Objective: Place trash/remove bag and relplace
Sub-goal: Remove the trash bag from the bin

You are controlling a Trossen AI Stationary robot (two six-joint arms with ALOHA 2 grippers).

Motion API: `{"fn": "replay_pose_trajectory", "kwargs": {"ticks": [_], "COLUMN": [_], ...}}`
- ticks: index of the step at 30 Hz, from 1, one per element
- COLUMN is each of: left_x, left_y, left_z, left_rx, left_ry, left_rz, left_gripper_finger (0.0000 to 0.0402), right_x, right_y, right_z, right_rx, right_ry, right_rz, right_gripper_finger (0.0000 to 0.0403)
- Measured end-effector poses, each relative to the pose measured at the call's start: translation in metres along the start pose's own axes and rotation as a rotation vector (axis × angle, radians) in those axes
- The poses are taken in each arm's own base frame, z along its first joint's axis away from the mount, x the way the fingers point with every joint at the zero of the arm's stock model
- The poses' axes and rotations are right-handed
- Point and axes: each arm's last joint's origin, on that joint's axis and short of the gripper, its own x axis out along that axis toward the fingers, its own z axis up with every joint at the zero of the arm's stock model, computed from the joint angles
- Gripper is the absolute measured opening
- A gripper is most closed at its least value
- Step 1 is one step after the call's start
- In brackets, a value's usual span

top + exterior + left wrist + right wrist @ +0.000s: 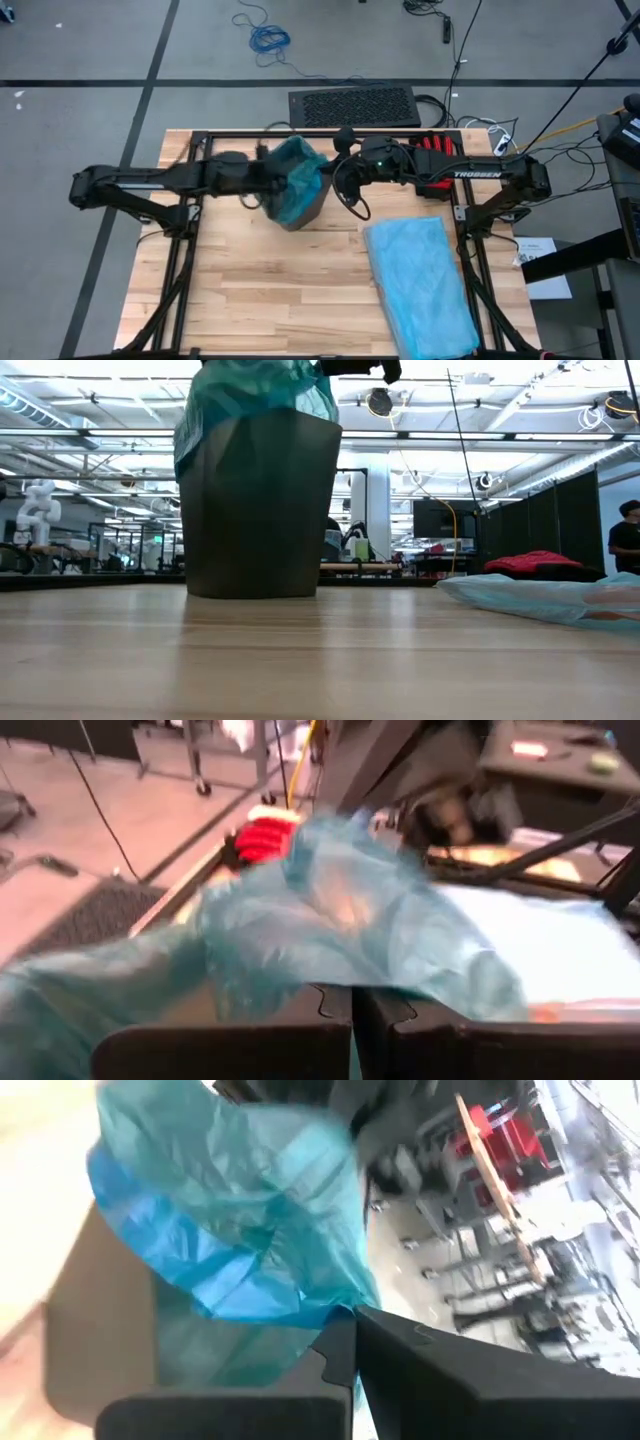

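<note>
**Liner gripped on both sides, not yet out**

Teal-green bag (297, 180) bunched above the dark bin (258, 505) at the table's back. Left gripper (262, 177) and right gripper (337, 172) both clamped on its plastic. Removal under way, probably; paler blue bag (418, 285) lying flat nearby, unfitted. No trash visible.

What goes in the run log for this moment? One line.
left claw shut on teal bin liner | right claw shut on liner | liner in dark bin

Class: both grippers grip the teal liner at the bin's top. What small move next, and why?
Probably lift together: the left gripper and right gripper are shut on the teal bag, which is still inside the dark bin.
</note>
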Motion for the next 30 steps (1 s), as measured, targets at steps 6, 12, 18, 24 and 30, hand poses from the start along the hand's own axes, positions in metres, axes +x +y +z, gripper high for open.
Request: {"fn": "replay_pose_trajectory", "kwargs": {"ticks": [6, 12, 18, 24, 30], "left_x": [-0.037, -0.046, -0.055, -0.07, -0.073], "left_y": [-0.006, -0.018, -0.043, -0.07, -0.082], "left_z": [0.002, -0.018, -0.045, -0.059, -0.094], "left_rx": [-0.024, -0.085, -0.164, -0.297, -0.536], "left_ry": [-0.006, 0.086, 0.156, 0.073, 0.093], "left_rz": [0.045, 0.194, 0.236, 0.232, 0.226], "left_gripper_finger": [0.0, 0.0, 0.0, 0.0, 0.0], "right_x": [-0.001, -0.001, -0.003, -0.003, -0.003], "right_y": [-0.002, -0.001, 0.002, 0.004, 0.004], "right_z": [-0.002, -0.002, -0.005, -0.007, -0.008], "right_rx": [-0.023, -0.03, -0.028, -0.022, -0.019], "right_ry": [0.065, 0.072, 0.103, 0.115, 0.122], "right_rz": [-0.048, -0.039, -0.001, 0.013, 0.018], "right_gripper_finger": [0.0, 0.0, 0.0, 0.0, 0.0]}}
